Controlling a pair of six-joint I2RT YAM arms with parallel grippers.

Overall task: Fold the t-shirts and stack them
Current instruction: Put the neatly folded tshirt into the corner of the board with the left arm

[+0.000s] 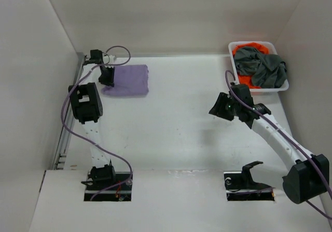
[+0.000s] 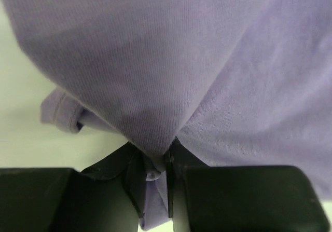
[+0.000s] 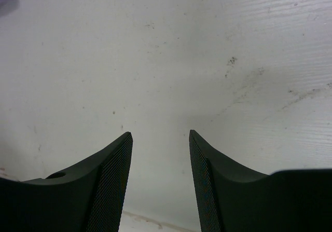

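A folded lavender t-shirt (image 1: 128,79) lies at the far left of the table. My left gripper (image 1: 106,77) is at its left edge, shut on a pinch of the lavender cloth (image 2: 153,162) that bunches up between the black fingers (image 2: 181,190). A dark grey t-shirt (image 1: 262,67) lies crumpled on an orange t-shirt (image 1: 248,49) inside the white basket at the far right. My right gripper (image 1: 217,109) hovers over bare table in front of the basket; its jaws stand open with nothing between the meshed pads (image 3: 116,180).
The white mesh basket (image 1: 285,86) sits in the far right corner against the walls. White walls close the table on the left, back and right. A metal rail (image 1: 65,138) runs along the left edge. The tabletop (image 3: 166,60) under my right gripper is scuffed white.
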